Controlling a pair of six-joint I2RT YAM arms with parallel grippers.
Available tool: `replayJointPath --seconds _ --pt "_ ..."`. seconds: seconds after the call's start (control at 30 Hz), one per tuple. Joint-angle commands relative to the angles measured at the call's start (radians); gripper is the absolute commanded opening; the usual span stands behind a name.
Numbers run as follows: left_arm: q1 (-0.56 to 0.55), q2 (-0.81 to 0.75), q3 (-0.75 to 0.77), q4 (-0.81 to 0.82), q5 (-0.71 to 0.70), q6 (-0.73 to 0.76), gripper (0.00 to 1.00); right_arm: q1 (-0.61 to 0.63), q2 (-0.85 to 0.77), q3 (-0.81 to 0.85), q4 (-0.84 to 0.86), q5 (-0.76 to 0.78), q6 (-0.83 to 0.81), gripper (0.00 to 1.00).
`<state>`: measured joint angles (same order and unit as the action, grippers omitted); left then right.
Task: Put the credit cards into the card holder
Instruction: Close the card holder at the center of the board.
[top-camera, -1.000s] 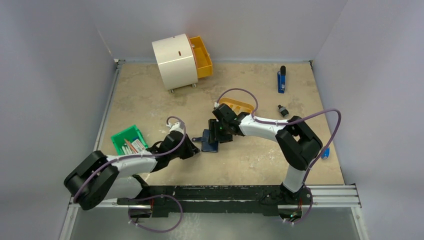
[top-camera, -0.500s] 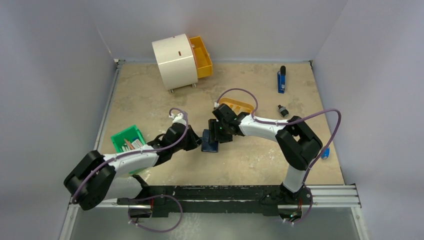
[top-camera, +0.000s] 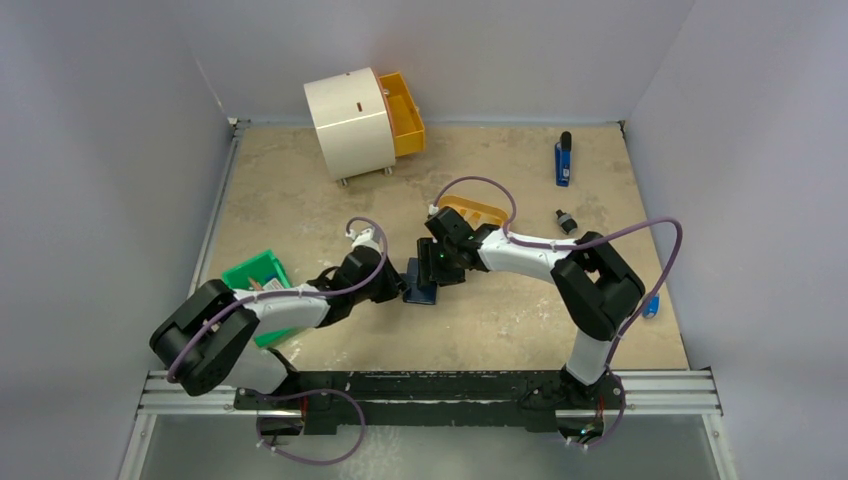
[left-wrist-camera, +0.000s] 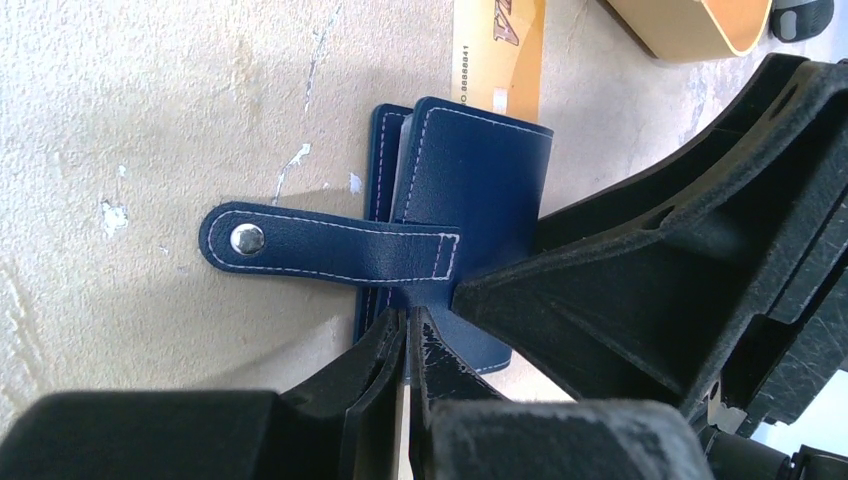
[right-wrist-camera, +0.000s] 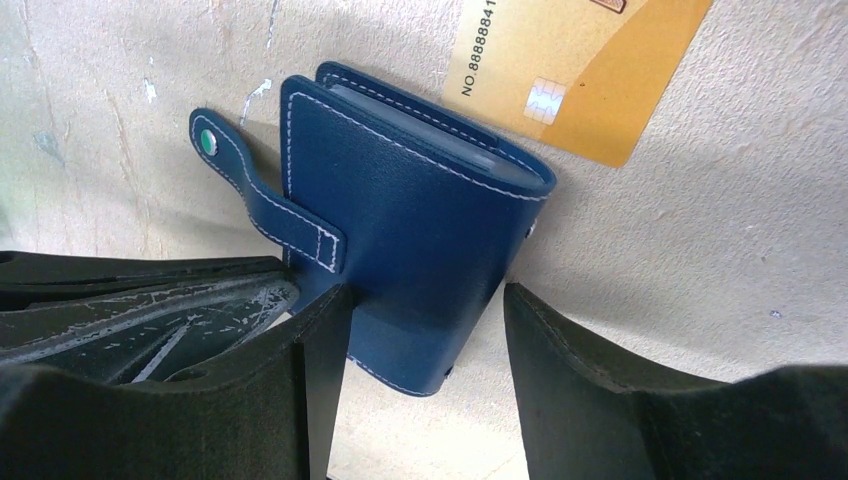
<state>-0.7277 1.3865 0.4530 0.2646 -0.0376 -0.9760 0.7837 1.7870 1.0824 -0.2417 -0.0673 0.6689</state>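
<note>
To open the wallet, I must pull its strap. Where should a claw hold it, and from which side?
Grip the strap at its snap end, which juts free beyond the wallet. Come from that open side, pinching its flat faces; its shadow suggests it sits lifted.

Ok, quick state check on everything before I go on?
card holder: folded over, snap tab undone.
credit card: flat on table, outside the holder.
right gripper: jaws open, straddling the holder.
left gripper: jaws nearly closed at the holder's edge.
orange drawer: pulled open.
</note>
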Motion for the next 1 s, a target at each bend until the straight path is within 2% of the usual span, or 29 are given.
replayJointPath --seconds 0.0,0.2,0.63,0.97 --pt "-0.001 0.019 0.014 0.056 -0.011 0.003 0.04 0.003 0.003 0.011 -0.019 0.006 -0.013 0.60" --pt "-0.002 0.040 0.024 -0.054 -0.110 -0.009 0.02 0.001 -0.046 -0.028 0.021 -0.063 0.047 0.61" --pt "-0.002 0.084 0.001 -0.023 -0.102 -0.038 0.01 -0.074 -0.101 -0.193 0.296 -0.245 0.216 0.61" --pt "-0.001 -0.243 -0.013 -0.229 -0.216 -0.033 0.01 -0.069 -0.008 -0.063 0.090 -0.088 0.041 0.57"
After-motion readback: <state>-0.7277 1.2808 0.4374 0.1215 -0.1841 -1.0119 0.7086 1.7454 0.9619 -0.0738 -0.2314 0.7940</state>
